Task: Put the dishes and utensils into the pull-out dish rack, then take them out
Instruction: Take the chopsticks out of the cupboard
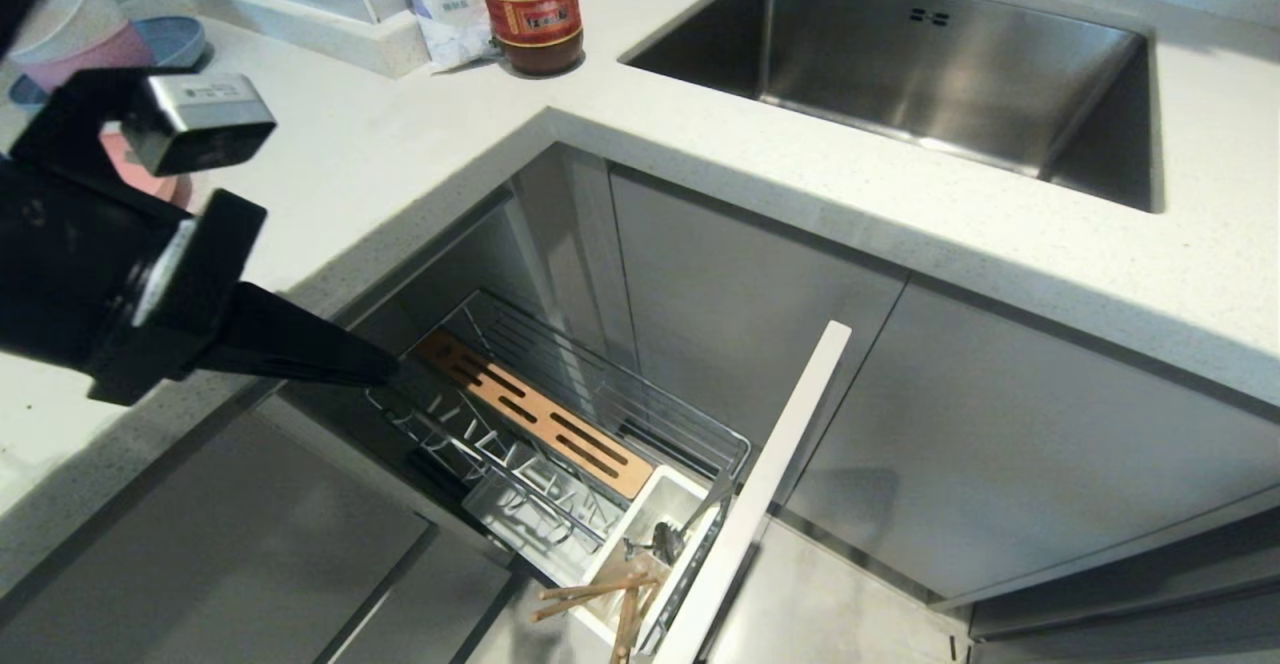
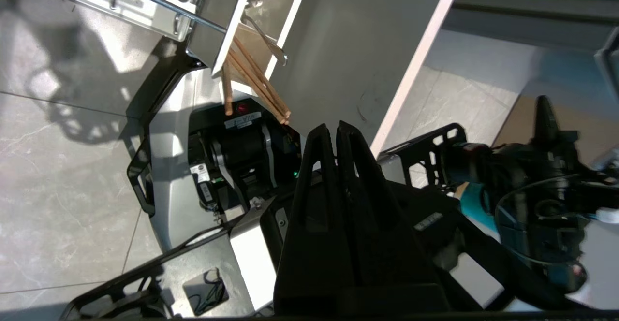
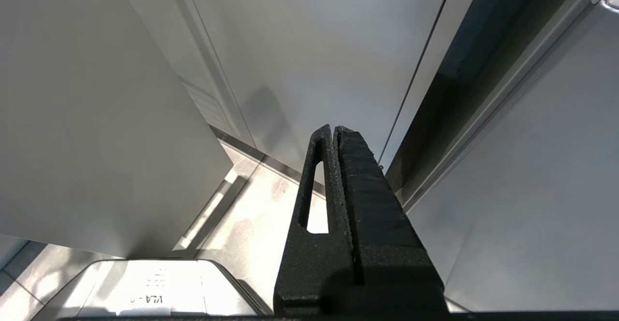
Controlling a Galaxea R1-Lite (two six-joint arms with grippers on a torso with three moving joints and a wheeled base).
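About four chopsticks (image 1: 590,599) stand in the white utensil cup (image 1: 655,504) at the front end of the pull-out dish rack (image 1: 560,424), with a steel spoon (image 1: 668,538) beside them. In the head view the left gripper (image 1: 385,369) hangs over the rear end of the rack, fingers pressed together and holding nothing. The cup lies at about 4 o'clock from the fingertips, well apart. The chopsticks' long axis leans out of the cup toward 8 o'clock, free ends over the cup's edge. The left arm is the nearer one. The right gripper (image 3: 333,130), also closed and empty, is parked low beside the cabinet fronts.

The wire slots between gripper and cup appear bare. The pale pink plate (image 1: 140,176) rests on the countertop (image 1: 800,174) at 10 o'clock, mostly hidden behind the arm. The rack's upright cabinet front (image 1: 760,489) is likely to limit approach from 3 o'clock.
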